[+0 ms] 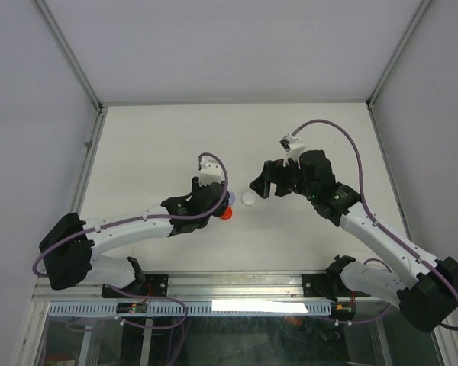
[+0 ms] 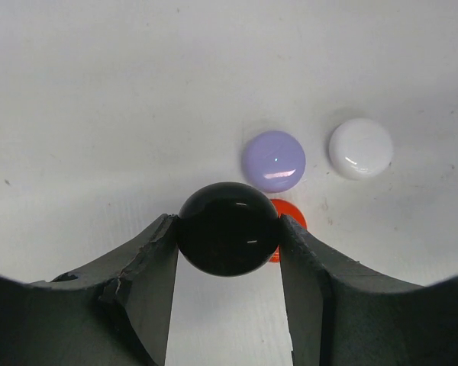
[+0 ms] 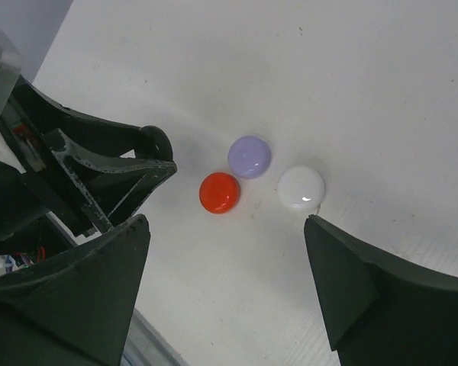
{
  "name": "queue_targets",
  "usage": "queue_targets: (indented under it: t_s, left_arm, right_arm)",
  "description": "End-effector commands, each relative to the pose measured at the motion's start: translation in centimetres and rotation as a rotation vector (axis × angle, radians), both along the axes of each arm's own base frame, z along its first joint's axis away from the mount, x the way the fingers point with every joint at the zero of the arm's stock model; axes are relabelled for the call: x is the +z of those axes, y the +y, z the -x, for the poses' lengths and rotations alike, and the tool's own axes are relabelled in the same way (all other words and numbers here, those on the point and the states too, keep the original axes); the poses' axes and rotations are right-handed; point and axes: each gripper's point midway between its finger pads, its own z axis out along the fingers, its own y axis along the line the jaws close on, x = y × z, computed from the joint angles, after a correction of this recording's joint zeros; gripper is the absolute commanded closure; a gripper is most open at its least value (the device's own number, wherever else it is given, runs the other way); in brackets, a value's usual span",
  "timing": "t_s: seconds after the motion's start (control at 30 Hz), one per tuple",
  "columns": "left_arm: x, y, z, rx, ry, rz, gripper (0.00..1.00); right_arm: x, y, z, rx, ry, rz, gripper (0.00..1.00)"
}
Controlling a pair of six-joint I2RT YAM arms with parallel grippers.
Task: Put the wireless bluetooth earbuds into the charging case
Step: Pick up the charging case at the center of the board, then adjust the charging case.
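Bright, even overhead light; soft faint shadows, small glints, sharp focus.

top: ovhd, far | L+R wrist: close, down | share white disc (image 2: 360,148)

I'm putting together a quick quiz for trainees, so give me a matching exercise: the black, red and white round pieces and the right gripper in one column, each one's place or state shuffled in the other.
1. black piece
2. red piece
3. white piece
4. right gripper

a. lying free, farthest right in the left wrist view
b. jaws open, holding nothing
c. clamped in the jaws of the left gripper
d. half hidden behind the black piece in the left wrist view

Pairs: 1-c, 2-d, 3-a, 4-b
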Motion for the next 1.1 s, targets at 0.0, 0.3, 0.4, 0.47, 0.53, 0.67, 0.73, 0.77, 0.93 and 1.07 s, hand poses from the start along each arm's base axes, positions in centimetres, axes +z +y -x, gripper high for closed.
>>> queue_targets:
  t_s: [0.0,0.3,0.4,0.47,0.53,0.67,0.73,0.77,0.93,1.07]
  left_arm:
    - [5.0,-1.8,-1.2,-0.113,-0.214,0.102,0.52]
    - [9.4,-3.1,0.2,-0.372,-0.482,0.208,0.52]
    - [10.2,-3.8,0.5,-0.439,-0.532,0.202,0.51]
    - [10.5,-4.2,0.6,-0.466,-0.549,0.202,0.51]
    - [10.7,-4.8,0.7,-0.503,-0.563,0.198,0.5]
    - [11.4,-5.8,1.2,-0.557,-0.588,0.223,0.5]
    - [11.6,-6.1,1.5,-0.58,-0.594,0.234,0.5]
    - [11.7,-6.3,1.6,-0.594,-0.596,0.24,0.5]
    - [12.0,-6.8,2.4,-0.642,-0.598,0.264,0.5]
    - [11.8,-6.7,2.4,-0.637,-0.592,0.271,0.49]
  right_arm:
    - [4.0,2.0,-0.7,0.093,-0.001,-0.116,0.15]
    - [4.6,4.0,-0.8,0.186,0.075,-0.132,0.19]
    - [4.8,5.1,-0.4,0.239,0.099,-0.154,0.21]
    - [5.0,6.0,-0.2,0.264,0.1,-0.153,0.23]
    - [5.0,6.9,0.1,0.287,0.1,-0.143,0.25]
    - [4.7,8.1,0.5,0.311,0.104,-0.126,0.29]
    - [4.4,8.5,0.6,0.315,0.104,-0.116,0.3]
    - [4.3,8.7,0.6,0.317,0.104,-0.111,0.31]
    - [3.5,8.9,0.5,0.315,0.106,-0.092,0.42]
    - [3.7,8.9,0.7,0.328,0.091,-0.086,0.53]
